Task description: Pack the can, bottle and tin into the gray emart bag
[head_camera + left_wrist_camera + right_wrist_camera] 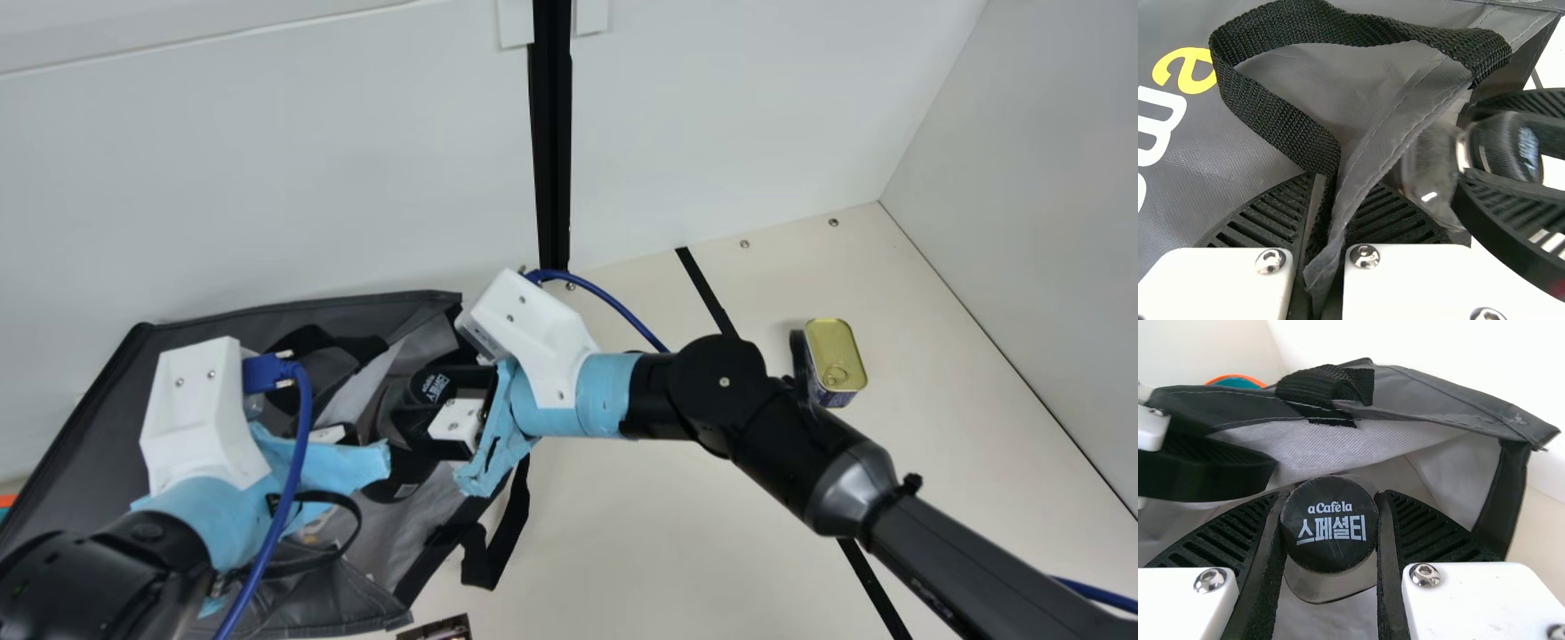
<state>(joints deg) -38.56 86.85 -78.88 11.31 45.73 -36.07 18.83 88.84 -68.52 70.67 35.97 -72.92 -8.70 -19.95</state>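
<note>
a clear bottle with a round black cap is gripped between the black ribbed fingers of the right gripper, left of centre in the main view, at the open mouth of the gray emart bag, a soft dark-gray carrier with black edging and a pale gray lining; how deep the bottle sits cannot be told. in the right wrist view the cap faces the camera, a finger against either side, with the lining around it and the bag's rim above it. at lower left in the main view, the left gripper is closed on the bag itself, its two fingers pinching a gray fabric edge together with a black webbing handle, which loops across the upper part of the left wrist view. a second black strap hangs from the bag's near right side and rests on the cream table. the gold-topped rectangular tin with a ring pull and dark blue sides stands on the table at right of frame, well apart from the bag, just past the black right arm as it crosses the picture. a small dark printed item is cut off by the bottom edge, near the bag's corner.
</note>
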